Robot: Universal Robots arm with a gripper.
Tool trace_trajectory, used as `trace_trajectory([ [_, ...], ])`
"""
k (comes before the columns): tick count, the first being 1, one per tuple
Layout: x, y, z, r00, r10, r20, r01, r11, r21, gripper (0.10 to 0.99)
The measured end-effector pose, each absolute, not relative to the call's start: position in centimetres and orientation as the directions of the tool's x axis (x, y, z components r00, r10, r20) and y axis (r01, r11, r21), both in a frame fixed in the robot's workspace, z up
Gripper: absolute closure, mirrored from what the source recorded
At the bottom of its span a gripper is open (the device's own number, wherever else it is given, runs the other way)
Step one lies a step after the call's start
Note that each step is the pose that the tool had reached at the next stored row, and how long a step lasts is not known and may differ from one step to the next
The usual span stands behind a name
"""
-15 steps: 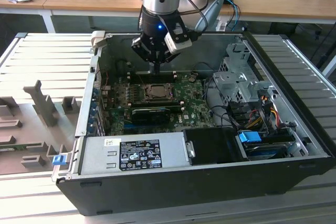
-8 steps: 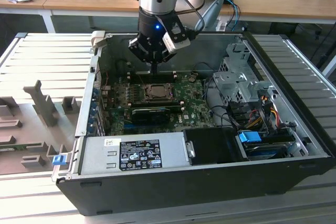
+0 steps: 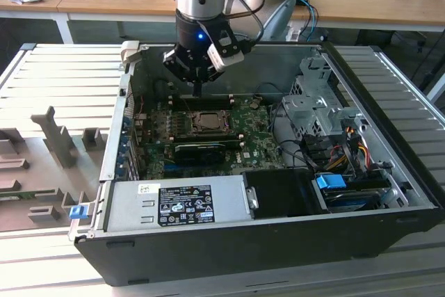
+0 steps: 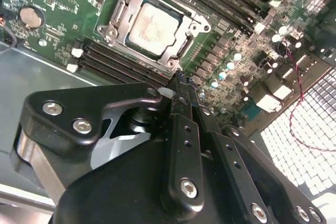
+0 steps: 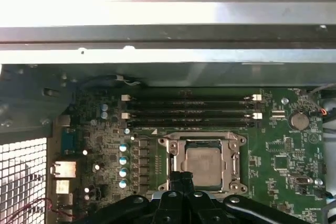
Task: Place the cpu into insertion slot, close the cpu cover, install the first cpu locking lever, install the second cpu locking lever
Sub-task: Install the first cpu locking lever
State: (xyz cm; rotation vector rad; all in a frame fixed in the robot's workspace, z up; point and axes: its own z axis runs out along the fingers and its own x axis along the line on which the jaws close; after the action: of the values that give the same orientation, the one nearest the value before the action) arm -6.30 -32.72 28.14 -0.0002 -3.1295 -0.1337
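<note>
The cpu (image 4: 154, 27) (image 5: 203, 162) (image 3: 206, 122) lies flat in the insertion slot (image 4: 111, 33) (image 5: 239, 140) on the green motherboard (image 3: 257, 144). The cpu cover (image 4: 135, 3) (image 5: 231, 163), a silver frame with a square window, rests down around the chip. How the locking levers stand I cannot tell. My gripper (image 3: 198, 92) (image 4: 177, 74) (image 5: 184, 176) hangs just above the board at the socket's edge toward the memory slots (image 5: 189, 111). Its black fingers (image 4: 181, 129) are pressed together with nothing between them.
The board sits inside an open computer case (image 3: 278, 255). A grey power supply (image 3: 181, 203) runs along the front, with a long black ridged card (image 3: 205, 147) beside the socket. A drive cage (image 3: 316, 102) and loose cables (image 3: 348, 144) stand at the exterior view's right.
</note>
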Motion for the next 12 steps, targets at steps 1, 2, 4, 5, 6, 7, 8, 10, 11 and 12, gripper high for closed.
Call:
trace_trajectory([
  [1,-6.6,-32.7,28.1,-1.000,-0.003,0.008,-0.002,0.996,0.092,0.980],
  [2,-6.7,-32.7,28.1,-1.000,-0.005,0.007,-0.004,0.995,0.096,0.980],
  [4,-7.1,-32.7,28.1,-1.000,-0.009,0.005,-0.008,0.995,0.103,0.980],
  [5,-7.2,-32.7,28.1,-1.000,-0.010,0.004,-0.009,0.994,0.106,0.980],
  [6,-7.4,-32.7,28.1,-1.000,-0.012,0.003,-0.012,0.994,0.111,0.980],
  [7,-7.5,-32.7,28.1,-1.000,-0.013,0.003,-0.013,0.993,0.113,0.980],
  [8,-7.6,-32.7,28.1,-1.000,-0.014,0.002,-0.014,0.993,0.116,0.980],
  [10,-7.9,-32.7,28.0,-1.000,-0.016,0.001,-0.016,0.993,0.120,0.980],
  [11,-8.0,-32.7,28.0,-1.000,-0.018,0.000,-0.017,0.992,0.123,0.980],
  [12,-8.1,-32.7,28.0,-1.000,-0.019,0.000,-0.018,0.992,0.124,0.980],
])
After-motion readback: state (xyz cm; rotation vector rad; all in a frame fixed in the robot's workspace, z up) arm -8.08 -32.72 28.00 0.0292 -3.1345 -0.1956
